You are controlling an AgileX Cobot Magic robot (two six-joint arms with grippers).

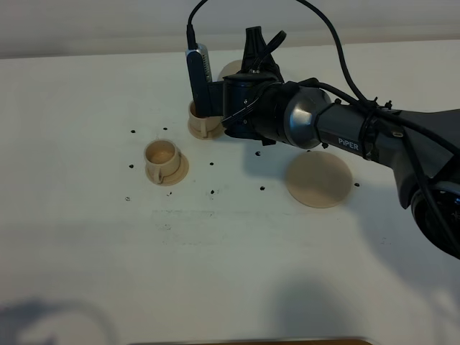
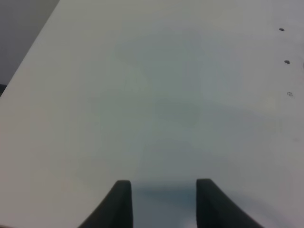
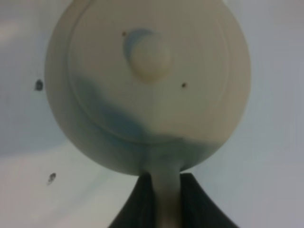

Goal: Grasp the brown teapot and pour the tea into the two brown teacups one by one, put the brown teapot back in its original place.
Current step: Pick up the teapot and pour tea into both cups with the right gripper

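My right gripper point(image 3: 164, 179) is shut on the loop handle of the brown teapot point(image 3: 147, 85); the right wrist view shows the pot's round lid and knob face on, above the table. In the high view the right gripper point(image 1: 251, 61) has reached across the middle, and only a tan edge of the teapot point(image 1: 230, 70) shows behind it. The far teacup point(image 1: 203, 123) sits just left of the wrist, partly hidden by it. The near teacup point(image 1: 164, 159) stands on its small saucer, apart. The large tan saucer point(image 1: 318, 180) lies bare. My left gripper point(image 2: 164, 187) is open over bare table.
Small dark screw holes point(image 1: 212, 192) dot the white table point(image 1: 215, 273) around the cups. The right arm point(image 1: 359, 133) and its cables span the far right. The table's far edge point(image 1: 86, 57) runs along the back. The left arm is out of the high view.
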